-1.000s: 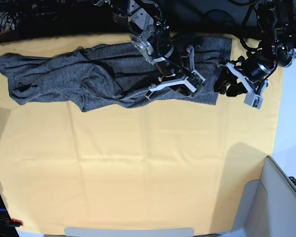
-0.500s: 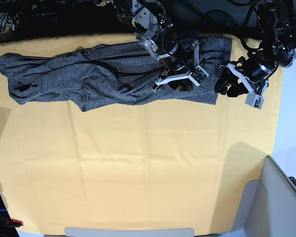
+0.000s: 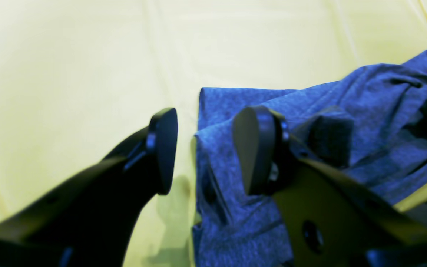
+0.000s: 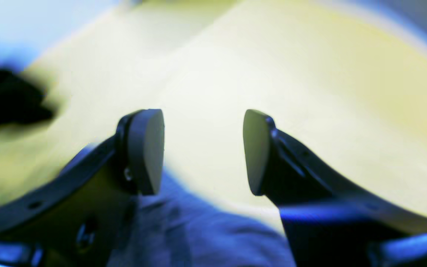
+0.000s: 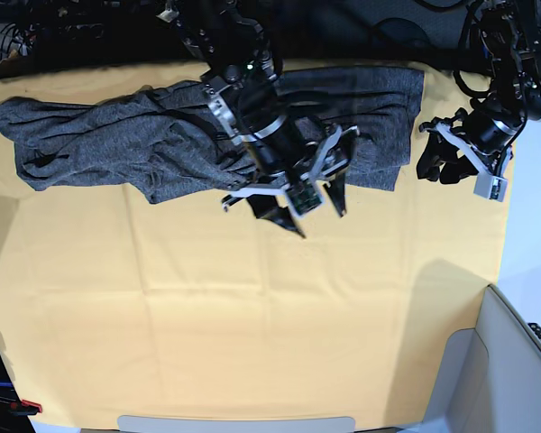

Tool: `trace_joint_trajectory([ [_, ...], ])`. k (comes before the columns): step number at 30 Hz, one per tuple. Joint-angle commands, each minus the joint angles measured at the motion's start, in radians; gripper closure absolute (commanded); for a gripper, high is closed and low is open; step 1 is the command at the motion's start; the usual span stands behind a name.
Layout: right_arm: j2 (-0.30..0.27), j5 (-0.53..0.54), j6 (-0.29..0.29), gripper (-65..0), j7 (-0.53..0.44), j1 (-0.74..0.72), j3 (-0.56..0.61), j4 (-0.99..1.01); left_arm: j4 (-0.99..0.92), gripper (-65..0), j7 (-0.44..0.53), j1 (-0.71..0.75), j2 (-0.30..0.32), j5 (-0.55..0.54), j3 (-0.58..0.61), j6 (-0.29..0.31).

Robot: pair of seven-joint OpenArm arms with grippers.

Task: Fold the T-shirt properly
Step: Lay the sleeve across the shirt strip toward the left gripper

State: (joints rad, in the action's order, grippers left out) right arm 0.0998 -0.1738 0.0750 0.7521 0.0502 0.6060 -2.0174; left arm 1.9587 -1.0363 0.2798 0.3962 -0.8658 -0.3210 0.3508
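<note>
Here, one T-shirt, heathered dark grey, lies bunched in a long band across the far edge of the yellow-orange table cloth; left end rumpled, right end flatter. Nothing else rests on the cloth.

Two arms in the base view. The right gripper hangs over the shirt's near hem at centre, its arm covering part of the fabric behind it. Right wrist view: both fingers spread apart, nothing between them, shirt fabric just below, bare cloth beyond.

The left gripper sits off the shirt's right end. Left wrist view: jaws parted and empty, one finger over cloth, the other over the shirt's folded edge.

A grey bin stands at the near right corner, off the cloth.
</note>
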Motion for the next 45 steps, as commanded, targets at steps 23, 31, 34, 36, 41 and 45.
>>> trace_joint_trajectory([
  [23,0.042,0.007,-0.094,-2.9,-0.009,0.056,-0.105,0.269,0.015,-27.0,0.020,0.048,0.016,-0.008,0.001,0.003],
  [31,0.041,0.020,0.030,-3.4,0.096,0.024,0.101,0.284,0.014,-27.0,0.020,0.055,0.016,-0.008,0.001,0.003],
  [34,0.042,0.104,0.182,-3.4,0.139,0.004,0.099,0.284,0.006,-27.0,0.020,0.055,0.016,-0.007,-0.002,0.003],
  [36,0.038,0.168,0.243,-3.4,0.137,-0.005,0.094,0.284,0.000,-27.0,0.020,0.055,0.016,-0.005,-0.005,0.003],
  [41,-0.002,0.362,0.291,-3.4,0.134,-0.066,0.088,0.241,-0.014,-27.0,0.020,0.057,0.016,-0.007,-0.005,0.003],
  [45,-0.004,0.573,0.293,-3.5,0.134,-0.102,0.005,0.217,-0.034,-27.0,0.024,0.057,0.016,-0.007,-0.007,0.003],
])
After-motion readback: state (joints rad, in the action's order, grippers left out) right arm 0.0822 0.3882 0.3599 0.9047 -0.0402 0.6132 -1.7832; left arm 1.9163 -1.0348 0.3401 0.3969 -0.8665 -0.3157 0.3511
